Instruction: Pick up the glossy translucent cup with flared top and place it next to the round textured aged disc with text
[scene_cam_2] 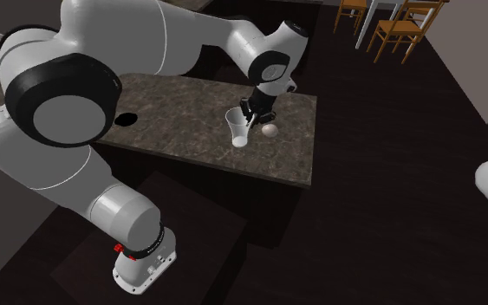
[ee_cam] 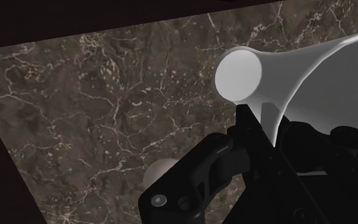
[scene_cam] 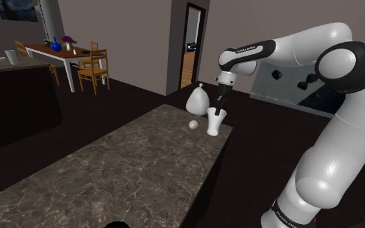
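Brown marbled counter (scene_cam: 129,162), wooden chairs (scene_cam: 93,68) beyond; gripper (scene_cam: 217,111) clasps the white cup (scene_cam: 214,123).

Veined stone tabletop (scene_cam: 129,168), plain smooth cup (scene_cam: 216,122)
The tabletop under the hand (scene_cam: 219,109) is showing dark brown stone with pale veining; the cup in the hand is looking smooth, plain whitish-grey, and the hand itself smooth black.

I see a home here, a kitchen open to a dining corner: a long dark marbled counter (scene_cam: 129,175), a dining table (scene_cam: 61,53) with wooden chairs (scene_cam: 94,68), a blue vase (scene_cam: 56,45) on it, a painting (scene_cam: 17,9) on the wall and an open doorway (scene_cam: 191,48).
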